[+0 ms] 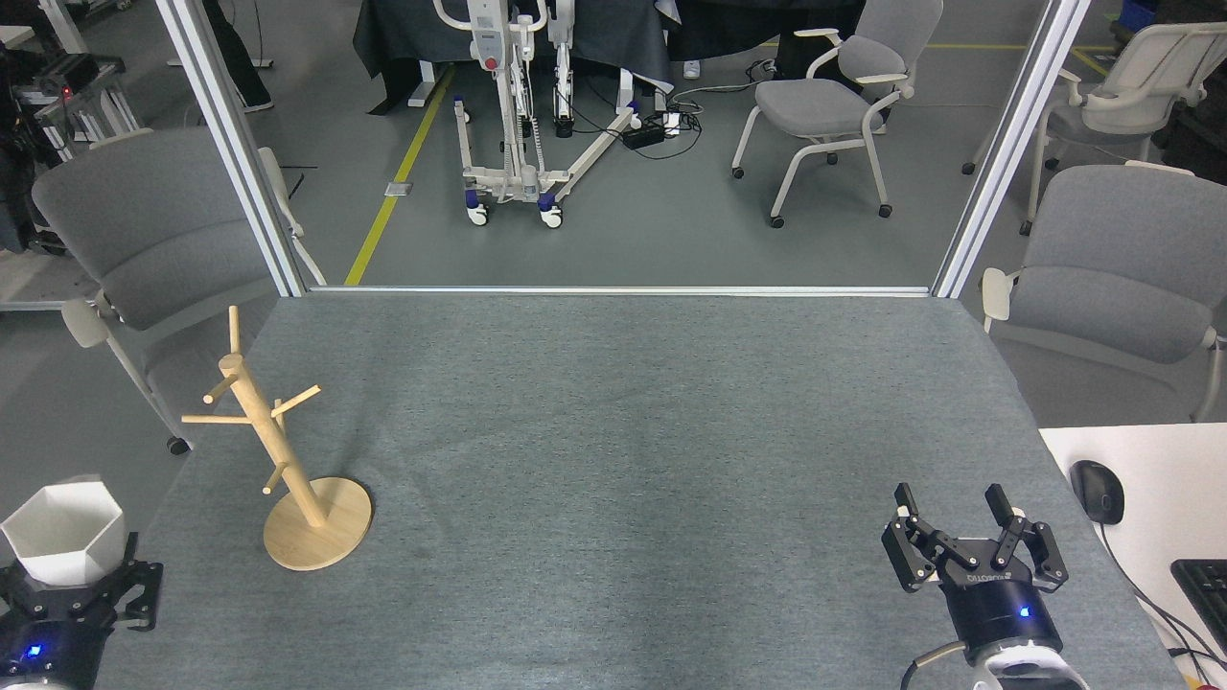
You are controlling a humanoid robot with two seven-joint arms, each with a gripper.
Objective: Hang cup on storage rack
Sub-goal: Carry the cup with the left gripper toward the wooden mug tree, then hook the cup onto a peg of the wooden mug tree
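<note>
At the lower left edge of view, our left gripper [67, 585] grips the cup [62, 533] from the side, fingers closed around its base, mouth up, probably so the handle, not visible now, can meet a peg. It hangs well clear of the tabletop [623, 431], left of the storage rack [288, 460]. That cup is matte white with flat hexagonal facets; the rack is pale bamboo, thin angled pegs on a round disc. Our right gripper [949, 508] idles, fingers spread and empty, above grey felt-like cloth.

Open table [613, 460] right of storage rack [288, 460]
</note>
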